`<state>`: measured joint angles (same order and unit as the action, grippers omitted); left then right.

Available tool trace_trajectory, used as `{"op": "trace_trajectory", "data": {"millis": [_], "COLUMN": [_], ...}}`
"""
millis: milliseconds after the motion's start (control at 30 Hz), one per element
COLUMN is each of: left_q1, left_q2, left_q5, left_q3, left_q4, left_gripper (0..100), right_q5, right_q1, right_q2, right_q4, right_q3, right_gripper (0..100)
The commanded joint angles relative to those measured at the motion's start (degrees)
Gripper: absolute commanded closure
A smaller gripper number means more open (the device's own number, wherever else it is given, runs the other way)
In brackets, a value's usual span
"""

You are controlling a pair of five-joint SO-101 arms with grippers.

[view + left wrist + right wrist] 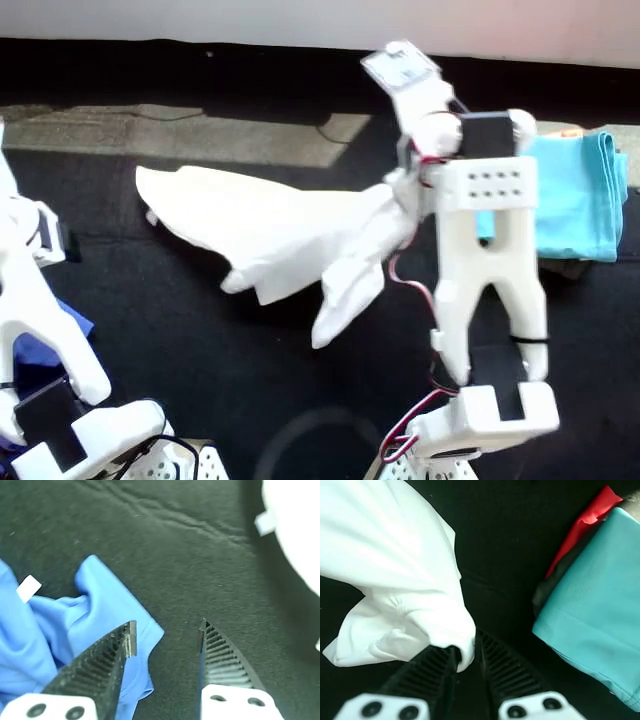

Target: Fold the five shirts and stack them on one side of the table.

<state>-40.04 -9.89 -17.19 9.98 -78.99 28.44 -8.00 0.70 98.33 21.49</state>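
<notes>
A white shirt point(270, 225) hangs stretched over the middle of the black table, bunched at its right end where my right gripper point(466, 655) is shut on a fold of it; the white shirt point(395, 565) drapes away from the jaws. To the right lies a folded teal shirt point(575, 195) on top of a stack; the teal shirt point(595, 610) covers a red one point(582, 525). A crumpled blue shirt point(55, 630) lies at the table's left front, the same blue shirt point(45, 335) beside the left arm. My left gripper point(167, 635) hovers open just above its edge.
The table is covered by a black cloth point(230, 370). Both arm bases stand at the front edge, the right arm's white body point(490, 270) rising between the white shirt and the stack.
</notes>
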Motion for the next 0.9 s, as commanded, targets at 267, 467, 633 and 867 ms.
{"op": "trace_trajectory", "data": {"millis": [267, 467, 633, 867], "left_q1": [14.5, 16.6, 18.6, 22.7], "left_q2": [8.7, 17.8, 25.6, 38.8], "left_q5": [4.6, 7.1, 12.8, 22.6], "left_q3": [-2.5, -4.8, -11.9, -27.2], "left_q4": [6.5, 8.7, 9.5, 3.7], "left_gripper": [79, 79, 79, 79], "right_q5": [0.0, -7.4, -6.9, -6.9], "right_q1": [7.5, 6.3, 2.3, -4.6], "right_q2": [-4.2, -6.6, -15.2, -25.1], "right_q4": [-12.1, -10.8, -3.4, 2.5], "right_q3": [-8.5, -6.1, -5.9, -8.5], "right_gripper": [94.6, 77.2, 81.2, 81.6]}}
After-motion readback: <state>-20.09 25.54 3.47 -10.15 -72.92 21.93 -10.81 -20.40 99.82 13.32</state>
